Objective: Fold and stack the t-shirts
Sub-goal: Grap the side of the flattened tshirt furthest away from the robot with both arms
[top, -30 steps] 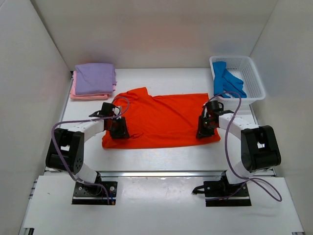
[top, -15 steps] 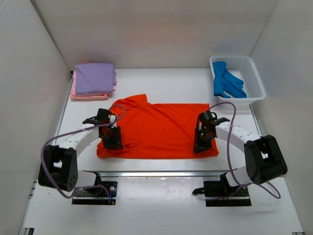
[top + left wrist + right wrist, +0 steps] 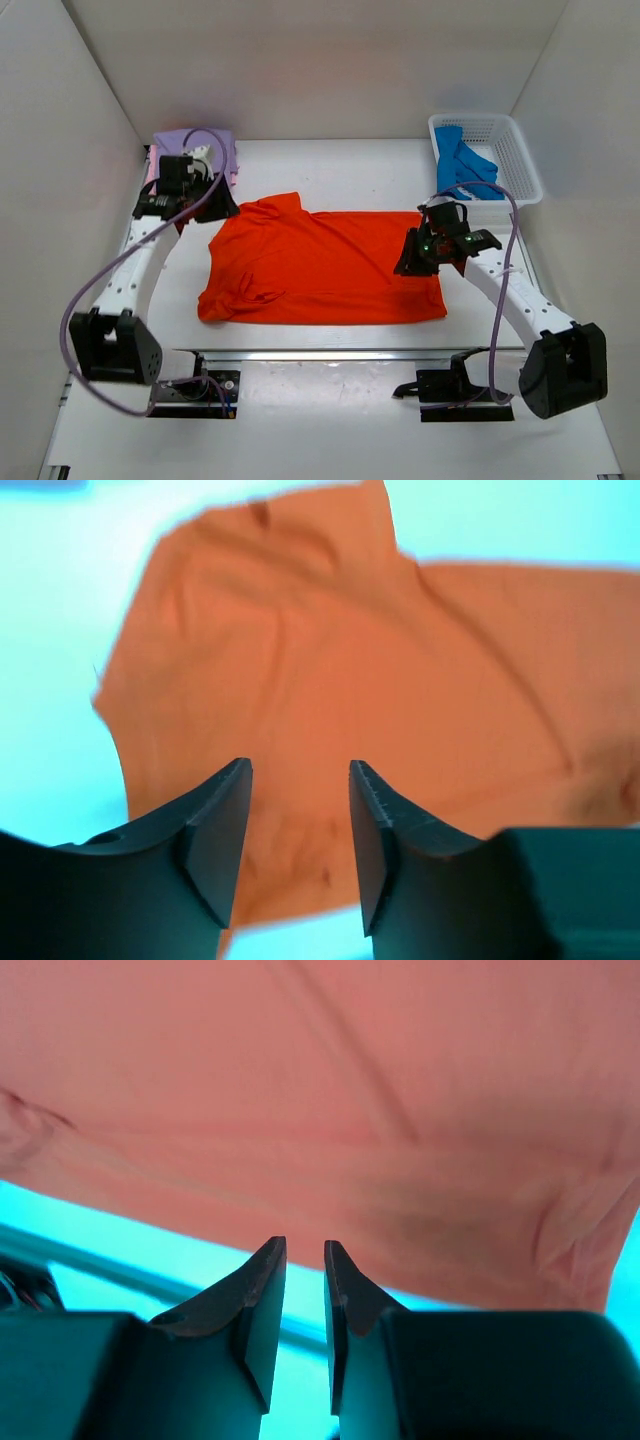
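Orange-red tee (image 3: 320,268) lies flat mid-table. I read the left gripper (image 3: 300,770) above its far-left corner, near the lavender tee (image 3: 170,143) — fingers spread, nothing held. Right gripper (image 3: 305,1248) over the tee's right edge — narrow gap, no cloth between.

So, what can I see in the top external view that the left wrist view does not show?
Only top external: the white basket holding a blue t-shirt, the lavender t-shirt at the far left, and the right gripper. Only left wrist: a close look showing that the left gripper is open, with nothing between its fingers. Both: the orange t-shirt, lying spread out.
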Robot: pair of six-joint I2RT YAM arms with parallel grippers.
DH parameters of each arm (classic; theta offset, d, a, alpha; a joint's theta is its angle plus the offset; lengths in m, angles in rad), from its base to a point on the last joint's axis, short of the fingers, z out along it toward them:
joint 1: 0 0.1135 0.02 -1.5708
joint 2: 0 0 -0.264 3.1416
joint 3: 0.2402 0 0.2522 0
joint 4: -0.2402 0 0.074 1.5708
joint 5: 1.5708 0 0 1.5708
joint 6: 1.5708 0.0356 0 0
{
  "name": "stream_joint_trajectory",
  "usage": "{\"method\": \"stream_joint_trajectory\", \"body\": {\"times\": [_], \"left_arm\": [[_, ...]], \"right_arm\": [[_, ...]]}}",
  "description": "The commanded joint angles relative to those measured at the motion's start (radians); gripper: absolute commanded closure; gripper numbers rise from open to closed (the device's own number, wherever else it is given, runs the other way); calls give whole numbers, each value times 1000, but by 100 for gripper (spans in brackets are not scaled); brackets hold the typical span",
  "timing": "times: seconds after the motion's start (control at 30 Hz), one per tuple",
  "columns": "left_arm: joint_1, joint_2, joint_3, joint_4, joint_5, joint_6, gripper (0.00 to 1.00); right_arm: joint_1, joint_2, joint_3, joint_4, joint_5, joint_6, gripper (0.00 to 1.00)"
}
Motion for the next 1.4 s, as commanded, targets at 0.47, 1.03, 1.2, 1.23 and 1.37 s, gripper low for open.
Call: {"method": "stream_joint_trajectory", "body": {"times": [0.47,1.03,1.2,1.23,1.37], "left_arm": [[30,677,378,322,122,-24,39],[-16,816,447,301,92,-86,44],[-22,850,461,295,93,-104,49],[-22,852,462,302,96,-104,54],[-18,876,473,329,151,-130,77]], "right_arm": [[-110,225,110,233,-40,-119,79],[-116,276,107,342,61,-97,72],[-136,322,125,400,194,-59,44],[-136,338,131,415,225,-47,39],[-126,381,139,495,345,6,33]]}}
